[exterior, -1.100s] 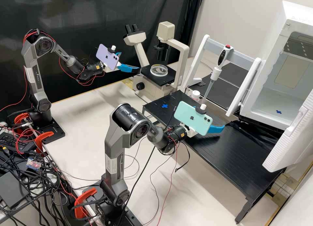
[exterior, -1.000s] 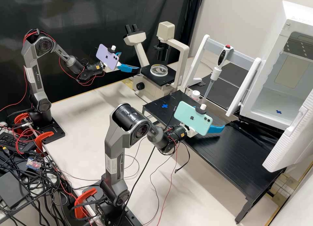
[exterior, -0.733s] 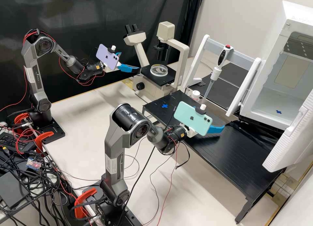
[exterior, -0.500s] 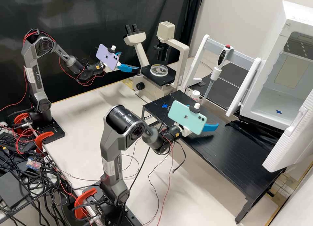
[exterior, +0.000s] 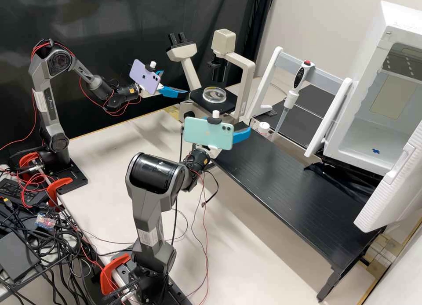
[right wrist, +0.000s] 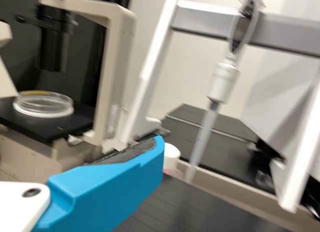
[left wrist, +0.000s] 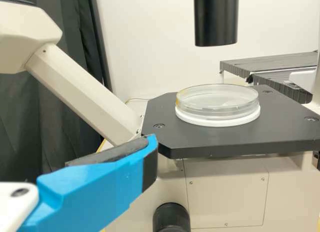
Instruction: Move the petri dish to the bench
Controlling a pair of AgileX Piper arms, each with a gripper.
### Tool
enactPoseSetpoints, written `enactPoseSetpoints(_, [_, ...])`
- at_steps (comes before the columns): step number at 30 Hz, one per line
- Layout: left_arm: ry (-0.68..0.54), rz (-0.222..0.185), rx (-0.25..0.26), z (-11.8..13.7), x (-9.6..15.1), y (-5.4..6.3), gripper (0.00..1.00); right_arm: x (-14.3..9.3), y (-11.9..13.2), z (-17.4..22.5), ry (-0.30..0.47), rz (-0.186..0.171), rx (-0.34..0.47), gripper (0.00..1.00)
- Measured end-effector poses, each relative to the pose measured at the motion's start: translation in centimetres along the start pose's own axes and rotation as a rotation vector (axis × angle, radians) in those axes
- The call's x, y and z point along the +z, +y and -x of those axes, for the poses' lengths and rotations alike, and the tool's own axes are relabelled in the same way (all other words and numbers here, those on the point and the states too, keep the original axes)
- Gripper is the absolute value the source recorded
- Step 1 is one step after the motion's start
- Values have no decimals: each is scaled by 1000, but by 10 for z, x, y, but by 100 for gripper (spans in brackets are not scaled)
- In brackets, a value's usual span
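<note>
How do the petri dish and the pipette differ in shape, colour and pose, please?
The petri dish is round and low, while the pipette is long and slim.
The dish is clear; the pipette has a white lower body and a red top.
The dish lies flat at the microscope's black stage, while the pipette hangs tip down at the grey crossbar.
Both rest ungripped.

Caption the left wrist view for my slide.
A clear petri dish, white base beneath, sits on the black stage of a microscope.

Right wrist view: pipette (right wrist: 223,81) blurred; microscope (right wrist: 116,66) cropped.
</note>
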Motion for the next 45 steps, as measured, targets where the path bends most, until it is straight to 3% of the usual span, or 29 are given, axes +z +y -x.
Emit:
enactPoseSetpoints(2, [0, 0, 0, 0, 0, 0, 100, -13, -1, -5, 18, -9, 9, 100])
enactPoseSetpoints(7, [0, 0, 0, 0, 0, 0, 100, -39, -4, -17, 83, 7, 12, 100])
enactPoseSetpoints(12, [0, 0, 0, 0, 0, 0, 100, -58, -14, -40, 87, -32, -29, 100])
enactPoseSetpoints(15, [0, 0, 0, 0, 0, 0, 100, -64, -24, -54, 72, -21, -74, 100])
enactPoseSetpoints(22, [0, 0, 0, 0, 0, 0, 100, -75, -41, -91, 27, -36, -157, 100])
enactPoseSetpoints(26, [0, 0, 0, 0, 0, 0, 100, -85, -45, -115, 13, -54, -172, 100])
enactPoseSetpoints(30, [0, 0, 0, 0, 0, 0, 100, -94, -51, -136, 13, -37, -188, 100])
enactPoseSetpoints(45, [0, 0, 0, 0, 0, 0, 100, -108, -68, -193, -70, -47, -238, 100])
